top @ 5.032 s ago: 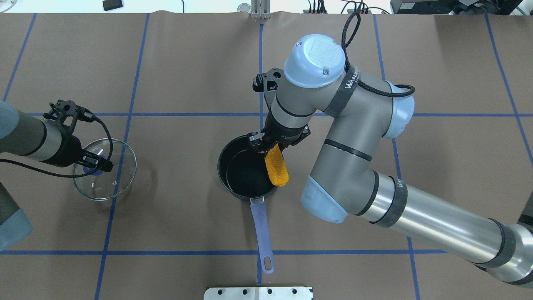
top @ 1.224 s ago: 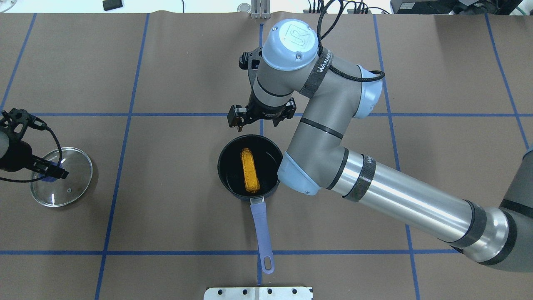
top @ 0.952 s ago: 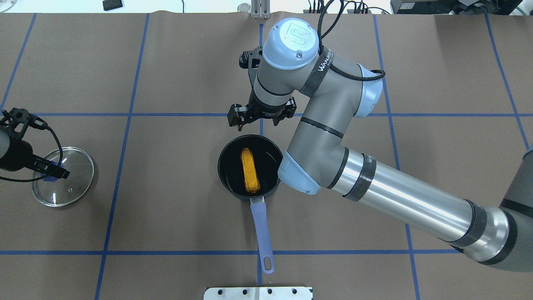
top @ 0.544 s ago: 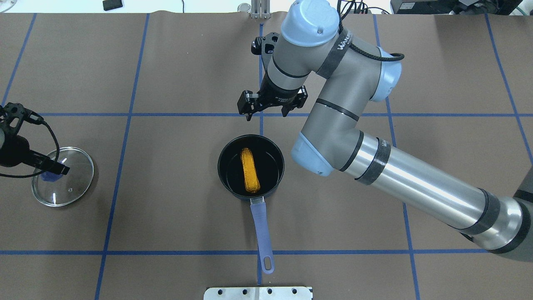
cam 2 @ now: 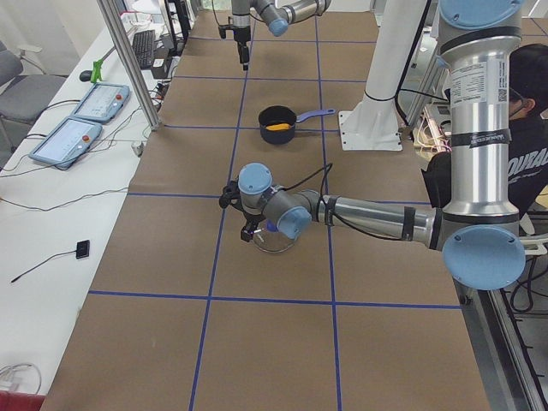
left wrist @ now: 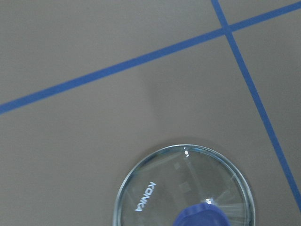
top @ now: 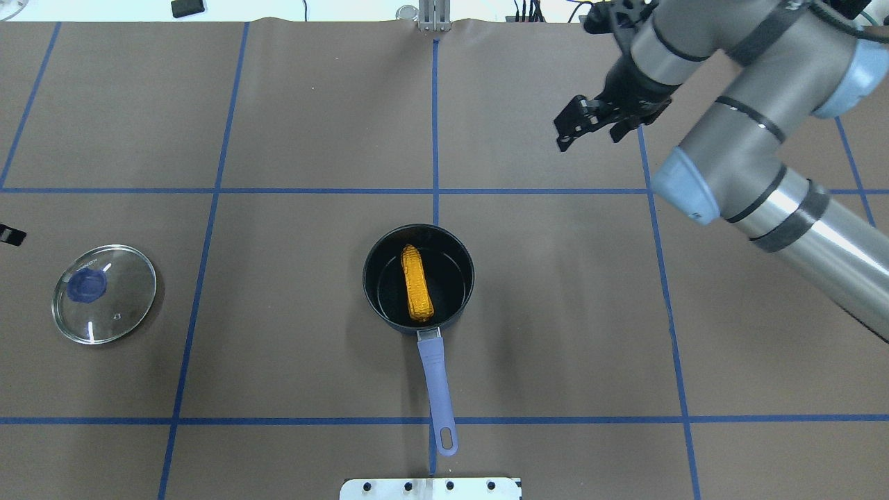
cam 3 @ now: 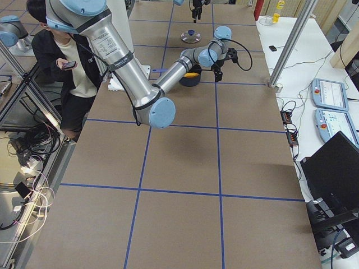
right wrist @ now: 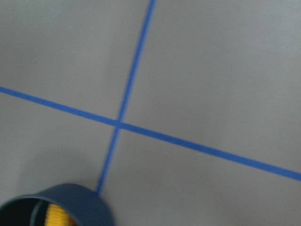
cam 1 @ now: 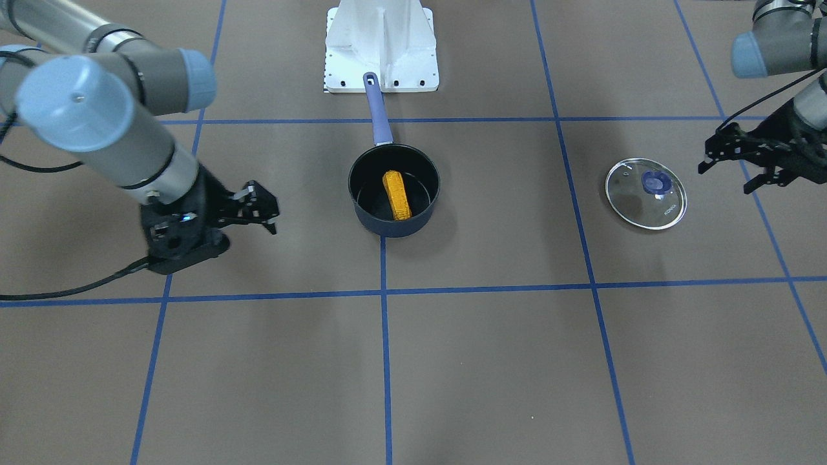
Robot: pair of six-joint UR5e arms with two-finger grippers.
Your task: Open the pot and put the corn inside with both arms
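The navy pot (top: 367, 278) stands open at the table's middle, its purple handle (top: 436, 378) pointing toward the robot. The corn (top: 417, 282) lies inside it; both also show in the front view, pot (cam 1: 387, 226) and corn (cam 1: 397, 194). The glass lid (top: 104, 294) with its blue knob lies flat on the table at the left, free of any gripper. My right gripper (top: 588, 141) is open and empty, high at the back right, well away from the pot. My left gripper (cam 1: 727, 177) is open and empty, beside the lid (cam 1: 645, 193) and apart from it.
The white base block (cam 1: 381, 45) stands just in front of the pot's handle tip. Blue tape lines cross the brown table cover. A person (cam 3: 61, 56) stands beside the table on the robot's side. The left wrist view shows the lid (left wrist: 183, 188) below it.
The right arm has swung up and away from the pot toward the back right, gripper still open. The left gripper has let go of the lid and pulled back to the left, almost out of the overhead view.
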